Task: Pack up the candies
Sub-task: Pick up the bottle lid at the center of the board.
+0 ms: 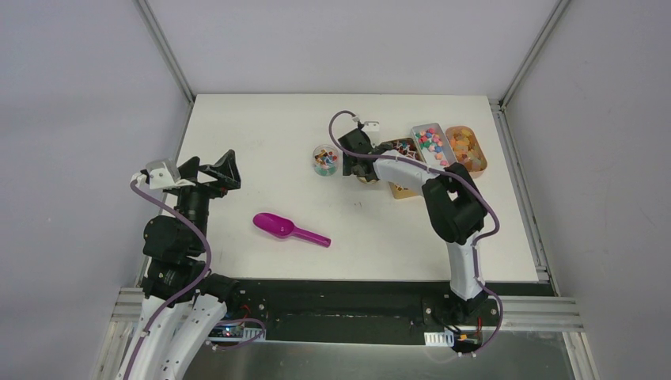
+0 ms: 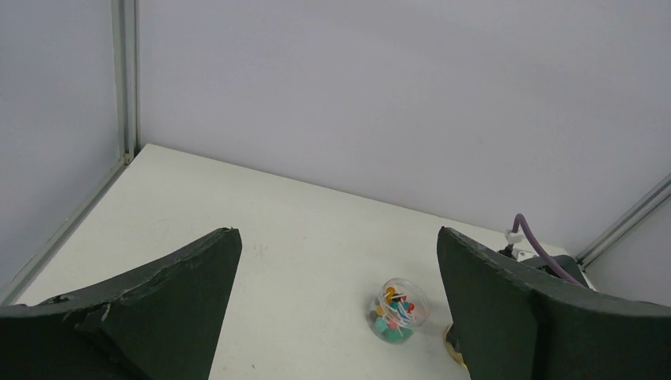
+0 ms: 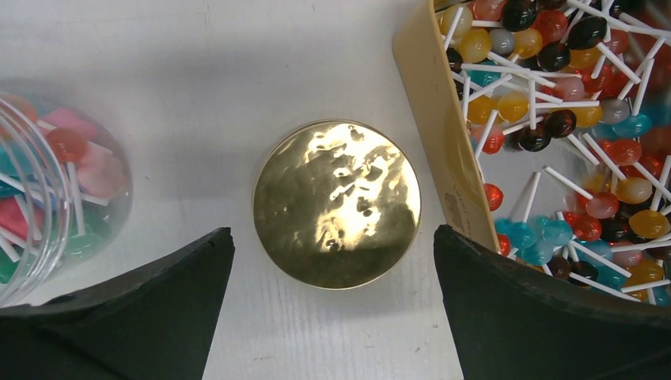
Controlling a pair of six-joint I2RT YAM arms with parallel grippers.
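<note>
Two spread, empty pincers: the left gripper (image 1: 212,170) well away, the right gripper (image 3: 334,236) straight above the flat gold lid (image 3: 336,203), beside the jar (image 3: 47,206). Candies (image 1: 431,144) fill, seemingly, the grey tray (image 1: 415,131) just beyond.

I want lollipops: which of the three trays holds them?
The cream tray, leftmost of the three, beside the gold lid; the grey tray and orange tray lie farther right.

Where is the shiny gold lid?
In the right wrist view, the gold lid lies flat on the table, between the clear jar on its left and the lollipop tray on its right.
</note>
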